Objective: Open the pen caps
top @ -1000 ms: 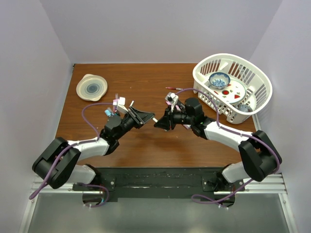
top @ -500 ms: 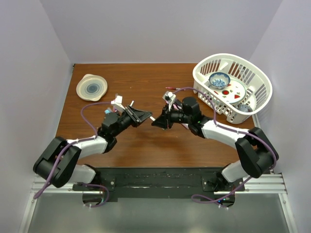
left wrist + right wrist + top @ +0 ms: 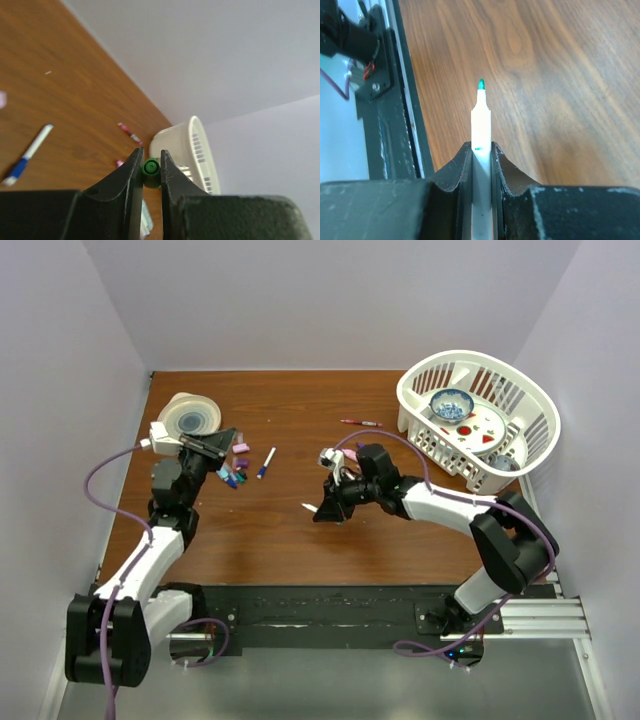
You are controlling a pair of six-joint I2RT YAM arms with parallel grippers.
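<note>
Left jaws pinch the green cap (image 3: 150, 169) end-on, seemingly above loose caps (image 3: 238, 462) at upper left; right jaws pinch 1 uncapped pen (image 3: 481, 125), its long axis in line with them.

You are seeing no text, label, brand or number that can be read in any view. The white pen (image 3: 481, 125) in the right pincer (image 3: 481, 146) is showing only a tiny green mark, not a legible letter, and the green cap (image 3: 150, 171) in the left pincer (image 3: 149, 159) is showing no print. The pens (image 3: 266, 462) lying on the tabletop (image 3: 300, 400) are appearing too small for any lettering to be made out.
</note>
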